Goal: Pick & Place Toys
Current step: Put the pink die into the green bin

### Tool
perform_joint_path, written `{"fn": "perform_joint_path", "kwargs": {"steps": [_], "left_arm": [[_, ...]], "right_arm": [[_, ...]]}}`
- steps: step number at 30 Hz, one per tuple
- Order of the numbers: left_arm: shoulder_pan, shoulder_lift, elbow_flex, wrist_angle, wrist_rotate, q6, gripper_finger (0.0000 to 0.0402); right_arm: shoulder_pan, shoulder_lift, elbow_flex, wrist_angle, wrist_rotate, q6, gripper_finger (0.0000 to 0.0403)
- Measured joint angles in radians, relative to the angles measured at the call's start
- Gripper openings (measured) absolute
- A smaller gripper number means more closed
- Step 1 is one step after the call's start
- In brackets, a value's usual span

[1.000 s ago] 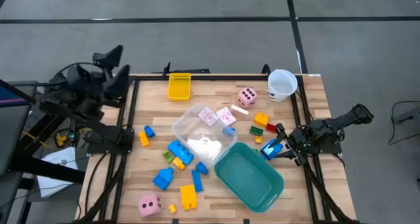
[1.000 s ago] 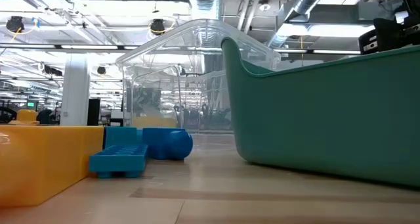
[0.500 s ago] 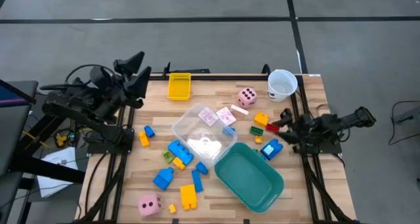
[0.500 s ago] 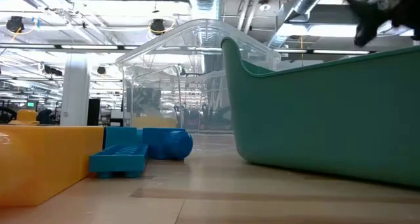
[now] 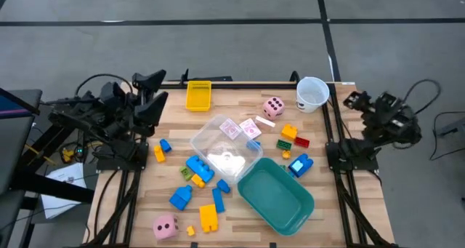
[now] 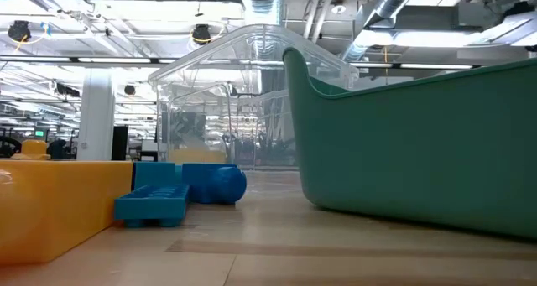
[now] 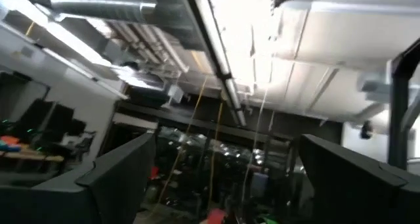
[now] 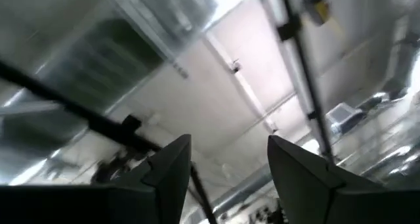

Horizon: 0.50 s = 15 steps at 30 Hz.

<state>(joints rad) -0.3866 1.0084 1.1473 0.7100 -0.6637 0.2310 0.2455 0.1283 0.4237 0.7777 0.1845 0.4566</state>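
The toys lie loose on the wooden table [image 5: 341, 132]: blue bricks [image 5: 197, 166], a blue brick [image 5: 299, 164] beside the teal tub [image 5: 276, 197], yellow and orange bricks [image 5: 289, 132], two pink dice [image 5: 273, 107] [image 5: 166, 226], and pink-white cards [image 5: 251, 126]. My left gripper [image 5: 158, 90] [image 7: 216, 178] is open over the table's far left corner, tipped up toward the ceiling, with nothing between its fingers. My right gripper [image 5: 356, 99] [image 8: 230, 165] is raised beyond the table's right edge, also pointing upward, open and empty.
A clear plastic container [image 5: 225, 146] [image 6: 243, 101] lies mid-table beside the tub [image 6: 419, 152]. A white cup [image 5: 312, 93] stands at the far right corner, and a yellow tray-shaped piece [image 5: 198, 95] lies at the far edge. A yellow brick [image 6: 59, 206] and a blue one [image 6: 151, 204] lie close to the low camera.
My right gripper has left the blue brick beside the tub, risen steeply toward the table's right edge and tipped upward; the brick stays on the table. My left gripper has drifted toward the table over its far left corner and rolled a little.
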Motion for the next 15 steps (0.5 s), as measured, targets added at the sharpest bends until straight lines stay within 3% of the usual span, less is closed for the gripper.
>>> {"fn": "perform_joint_path", "kwargs": {"steps": [5,9,15], "left_arm": [[0.0,-0.009,0.0,0.105,0.044,-0.003,0.0374],[0.0,-0.009,0.0,0.16,0.052,0.004,0.0374],[0.0,-0.026,0.0,0.162,0.05,0.003,0.0374]], "right_arm": [[0.001,0.208,0.292,-0.082,-0.179,-0.207,0.0193],[0.001,0.344,0.528,-0.299,-0.184,-0.348,0.0193],[0.001,0.53,0.801,-0.404,-0.185,-0.313,0.0193]]}}
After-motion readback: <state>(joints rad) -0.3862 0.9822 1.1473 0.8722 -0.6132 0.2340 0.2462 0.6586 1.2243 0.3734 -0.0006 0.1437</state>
